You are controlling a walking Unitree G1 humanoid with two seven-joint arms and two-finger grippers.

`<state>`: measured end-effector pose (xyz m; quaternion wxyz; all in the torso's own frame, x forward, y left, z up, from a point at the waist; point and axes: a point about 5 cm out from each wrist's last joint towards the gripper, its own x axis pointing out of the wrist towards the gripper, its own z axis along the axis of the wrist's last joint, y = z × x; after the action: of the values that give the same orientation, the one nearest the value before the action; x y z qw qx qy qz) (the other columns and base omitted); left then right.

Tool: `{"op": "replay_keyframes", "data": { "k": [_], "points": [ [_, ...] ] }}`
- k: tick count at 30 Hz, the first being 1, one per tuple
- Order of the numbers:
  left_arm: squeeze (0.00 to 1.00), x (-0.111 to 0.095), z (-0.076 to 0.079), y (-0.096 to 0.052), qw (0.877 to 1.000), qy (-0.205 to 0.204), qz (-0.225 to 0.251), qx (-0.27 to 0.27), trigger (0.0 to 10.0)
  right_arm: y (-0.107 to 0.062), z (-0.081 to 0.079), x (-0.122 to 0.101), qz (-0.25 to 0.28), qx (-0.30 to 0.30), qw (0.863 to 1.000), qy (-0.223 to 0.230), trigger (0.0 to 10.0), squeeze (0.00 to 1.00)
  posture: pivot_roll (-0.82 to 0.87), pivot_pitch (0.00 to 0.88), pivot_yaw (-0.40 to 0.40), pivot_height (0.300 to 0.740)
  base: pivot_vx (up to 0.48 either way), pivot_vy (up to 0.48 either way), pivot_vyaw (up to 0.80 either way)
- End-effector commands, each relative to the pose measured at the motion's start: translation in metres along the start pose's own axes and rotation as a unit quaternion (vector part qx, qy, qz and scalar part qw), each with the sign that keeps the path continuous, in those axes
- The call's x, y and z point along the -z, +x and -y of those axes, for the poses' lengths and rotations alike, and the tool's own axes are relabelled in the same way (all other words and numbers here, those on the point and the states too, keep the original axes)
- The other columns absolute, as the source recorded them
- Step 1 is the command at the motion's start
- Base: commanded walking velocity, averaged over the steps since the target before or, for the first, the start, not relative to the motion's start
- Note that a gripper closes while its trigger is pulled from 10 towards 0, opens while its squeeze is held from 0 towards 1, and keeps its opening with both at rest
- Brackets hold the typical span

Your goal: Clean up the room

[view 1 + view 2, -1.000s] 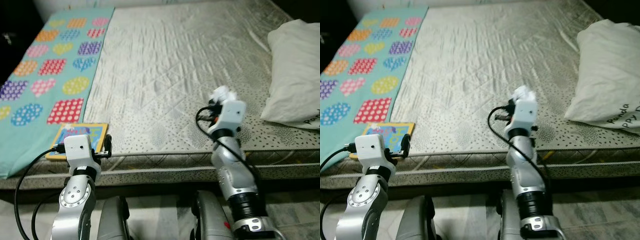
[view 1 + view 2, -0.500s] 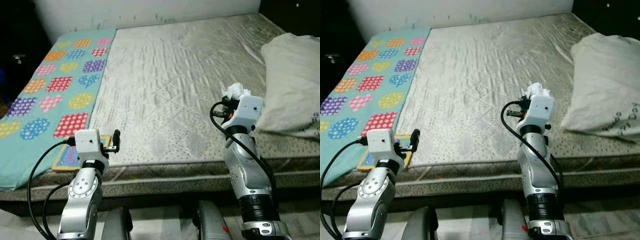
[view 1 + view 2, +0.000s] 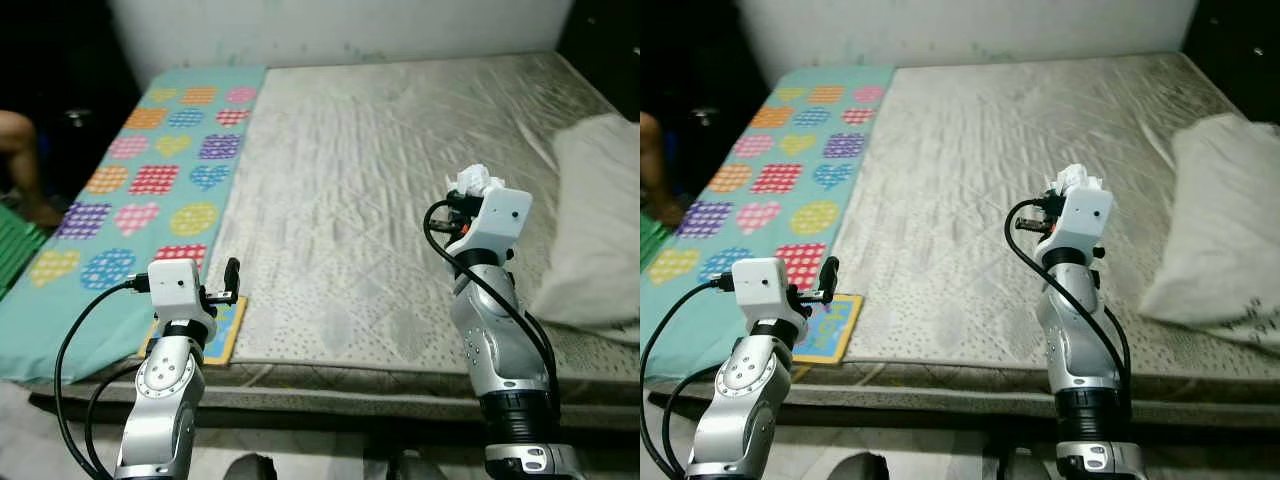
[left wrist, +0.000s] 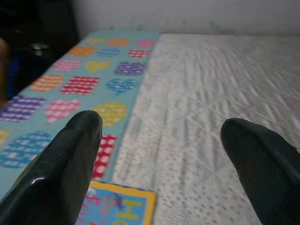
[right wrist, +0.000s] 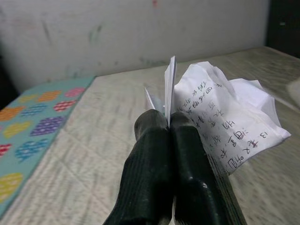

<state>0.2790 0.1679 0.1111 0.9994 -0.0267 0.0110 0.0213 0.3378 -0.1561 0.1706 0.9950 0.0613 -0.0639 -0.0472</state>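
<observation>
Clearly, right end effector (image 5: 168, 123) pinches crumpled paper (image 5: 225, 126).

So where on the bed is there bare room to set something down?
The grey mattress is bare between the heart-patterned blanket and the white pillow. The near-left edge is taken by the book under the left gripper. The right gripper holds crumpled paper.

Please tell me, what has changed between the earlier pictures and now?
The camera has pulled back from the mattress and shifted; a person's leg has come into view. The right end effector stays shut on the crumpled paper; the left end effector stays open above the book.
</observation>
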Motion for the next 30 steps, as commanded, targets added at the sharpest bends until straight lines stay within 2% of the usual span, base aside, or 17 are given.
{"op": "replay_keyframes", "data": {
  "k": [1, 19, 30],
  "points": [
    [0.0, 0.005, -0.004, 0.0, 1.0, 0.006, -0.009, -0.007, 10.0, -0.002, 0.0, -0.001, -0.001, 0.003, 1.0, 0.001, 10.0, 0.0, -0.13, 0.0, 0.075, 0.74, 0.0, 0.0, 0.0],
    [0.0, 0.01, 0.001, -0.001, 1.0, -0.001, -0.014, -0.004, 10.0, -0.003, 0.006, -0.001, -0.004, 0.011, 1.0, -0.011, 10.0, 0.0, -0.15, 0.0, 0.07, 0.74, 0.0, 0.0, 0.0],
    [0.0, 0.016, 0.002, -0.004, 0.999, 0.026, -0.011, -0.017, 10.0, -0.011, 0.015, 0.01, -0.029, 0.019, 0.999, -0.023, 10.0, 0.0, -0.15, 0.0, 0.047, 0.74, 0.0, 0.0, 0.0]
  ]
}}
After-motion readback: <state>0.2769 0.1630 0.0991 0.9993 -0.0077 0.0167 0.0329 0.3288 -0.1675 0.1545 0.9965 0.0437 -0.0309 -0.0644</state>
